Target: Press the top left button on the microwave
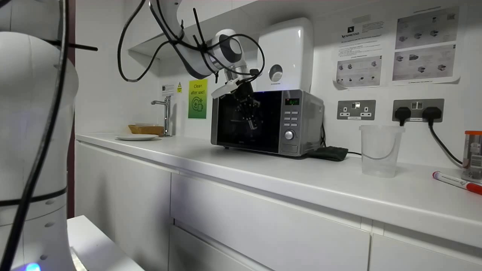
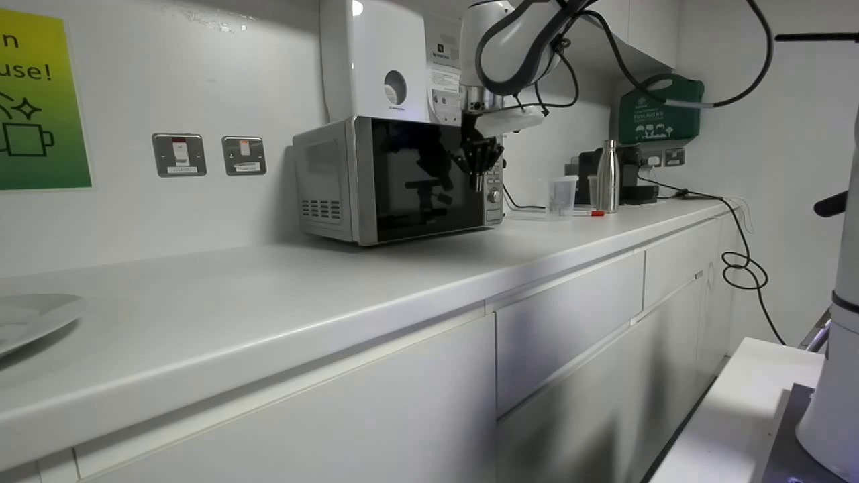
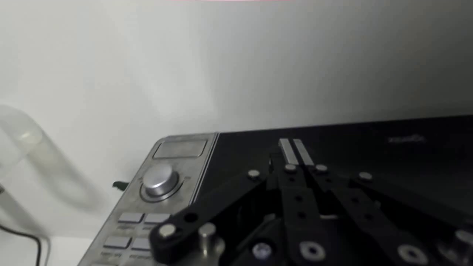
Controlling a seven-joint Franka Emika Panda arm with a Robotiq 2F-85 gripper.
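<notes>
The gripper is hanging, fingers nearly together. The microwave is standing beyond it, buttons off to one side.

The arm was smooth and white with dark grey trim. In an exterior view, its near left column had a black band, small grey caps and a blue light, with a thick black cable in front. Thinner cables looped along the arm. A silver collar sat above a white casing. The fingers were black, with shiny screws and pale grey tips.
</notes>
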